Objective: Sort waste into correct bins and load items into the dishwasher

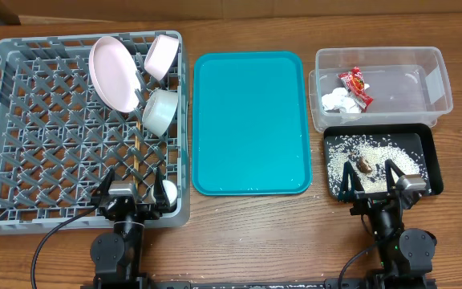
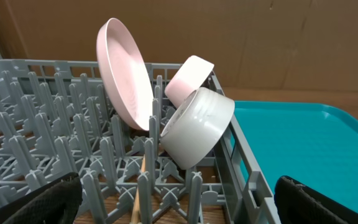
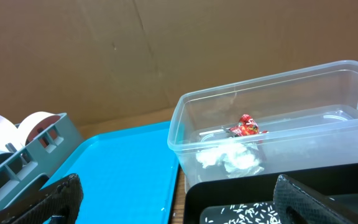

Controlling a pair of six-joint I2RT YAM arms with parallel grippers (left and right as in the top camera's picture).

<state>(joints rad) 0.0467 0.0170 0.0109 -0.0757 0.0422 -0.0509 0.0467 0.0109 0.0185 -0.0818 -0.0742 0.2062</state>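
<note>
The grey dish rack (image 1: pixel 22 120) holds the pink plate (image 1: pixel 115 72), pink bowl (image 1: pixel 160 56) and grey-white bowl (image 1: pixel 160 111) on edge, with chopsticks (image 1: pixel 137 152) in the grid and a white cup (image 1: pixel 168 191) at its front right corner. My left gripper (image 1: pixel 133 183) is open and empty over the rack's front edge. In the left wrist view (image 2: pixel 179 211) it faces the plate (image 2: pixel 126 71). The clear tub (image 1: pixel 379 60) holds the wrapper (image 1: pixel 355 87) and tissue (image 1: pixel 339 100). The black tray (image 1: pixel 427 144) holds rice (image 1: pixel 375 148) and a brown scrap (image 1: pixel 365 165). My right gripper (image 1: pixel 370 177) is open and empty over the tray's front edge.
The flat teal tray (image 1: pixel 251 120) lies between the rack and the bins, with a few specks near its front edge. Brown cardboard stands behind the table (image 3: pixel 104 56). The right wrist view shows the tub (image 3: pixel 272 106), the black tray (image 3: pixel 241 196) and the teal tray (image 3: pixel 123 168).
</note>
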